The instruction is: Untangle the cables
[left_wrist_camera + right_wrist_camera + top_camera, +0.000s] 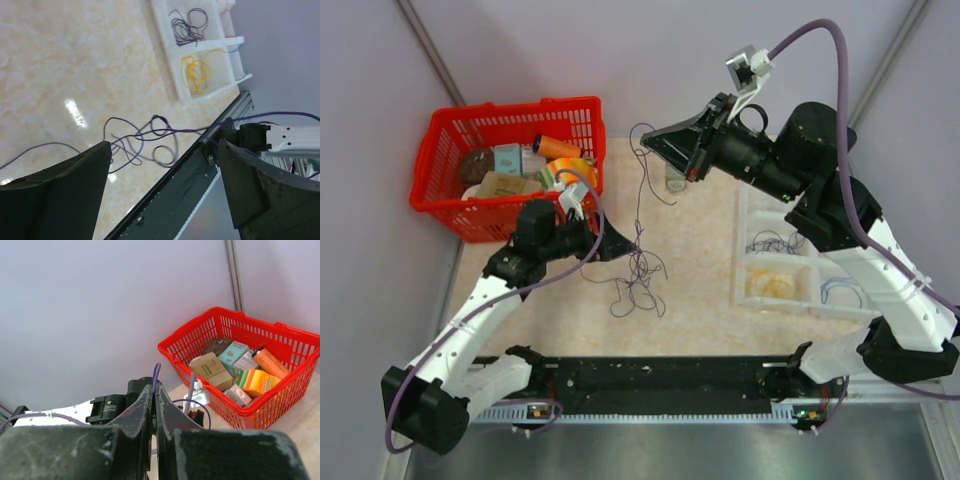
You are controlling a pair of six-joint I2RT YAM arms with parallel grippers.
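A loose tangle of dark purple cables (638, 275) lies on the marble tabletop, and the left wrist view shows it as the purple cables (145, 140) just past the fingertips. My left gripper (625, 245) hovers well above the table at the tangle's left edge. In its own view the left gripper (165, 145) stands wide open with nothing between its fingers. My right gripper (646, 138) is raised high at the back, shut on one purple strand (639, 200) that hangs down into the tangle. A small loop of that strand (156, 371) pokes out above the right gripper (155, 387).
A red basket (440, 190) of boxes and packets stands at the back left, also seen as the red basket (300, 385). At the right sits a white divided tray (738, 270) holding sorted purple (772, 242), yellow (772, 285) and blue (840, 290) cables. A black rail (660, 375) runs along the near edge.
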